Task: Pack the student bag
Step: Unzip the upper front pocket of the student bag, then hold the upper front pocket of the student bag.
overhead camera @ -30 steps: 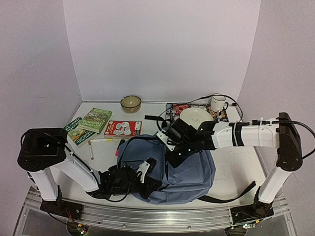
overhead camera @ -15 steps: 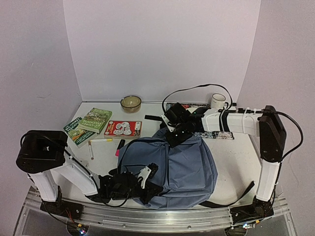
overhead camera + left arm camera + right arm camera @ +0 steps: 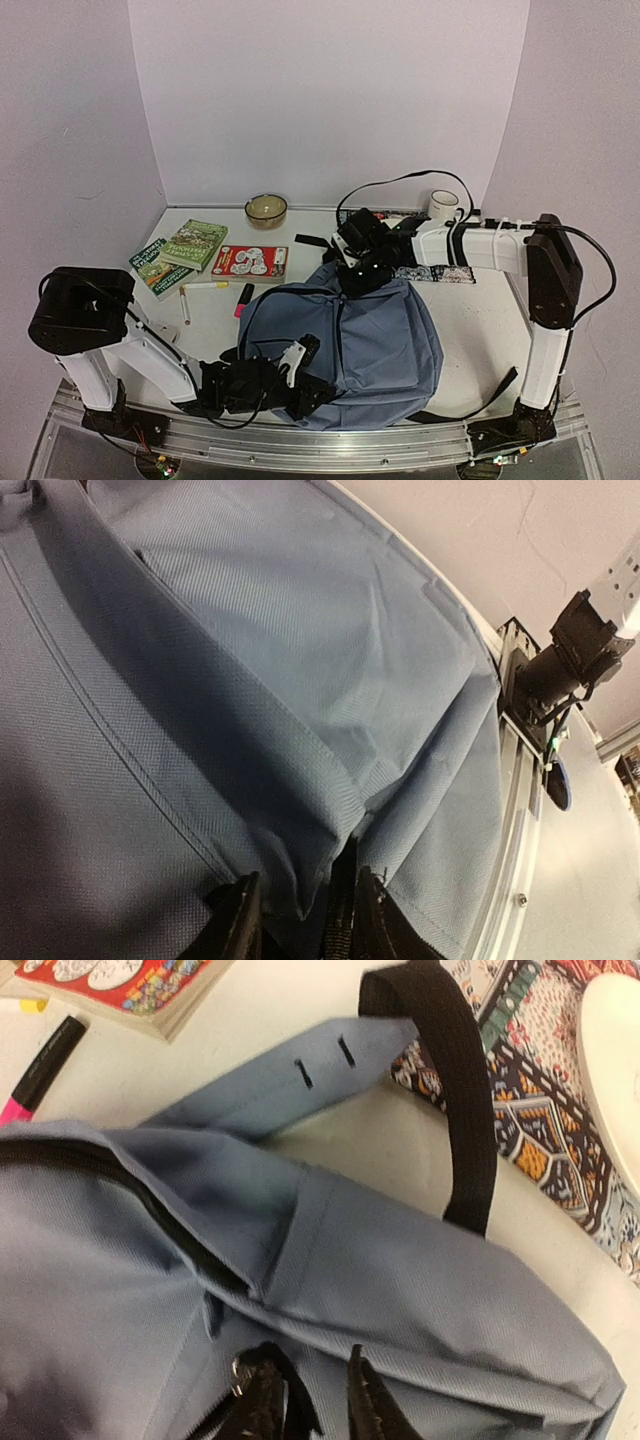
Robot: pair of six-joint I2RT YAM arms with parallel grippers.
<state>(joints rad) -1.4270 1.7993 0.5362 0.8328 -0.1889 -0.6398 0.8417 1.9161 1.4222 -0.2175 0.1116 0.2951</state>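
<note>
The student bag [image 3: 385, 345], blue-grey with black straps, lies flat across the middle of the table. My left gripper [image 3: 305, 372] sits low at the bag's near-left corner. In the left wrist view its jaws [image 3: 300, 920] stand a little apart, with a fold of the bag's fabric [image 3: 250, 680] and a black strap loose between them. My right gripper [image 3: 358, 278] is at the bag's far top edge. In the right wrist view it [image 3: 315, 1400] is slightly open over the blue fabric [image 3: 420, 1290], and a black zipper pull [image 3: 245, 1370] lies against its left finger.
Green books [image 3: 195, 243] and a red-covered book [image 3: 250, 261] lie at the back left, near a pink highlighter [image 3: 243, 298] and a white pen [image 3: 205, 285]. A bowl [image 3: 266, 208] and a mug [image 3: 443, 207] stand by the back wall. A patterned placemat [image 3: 440, 272] lies under the right arm.
The right arm drew the bag's top toward the back and the bag settled flat. Both grippers, shut on the bag before, have parted their jaws.
</note>
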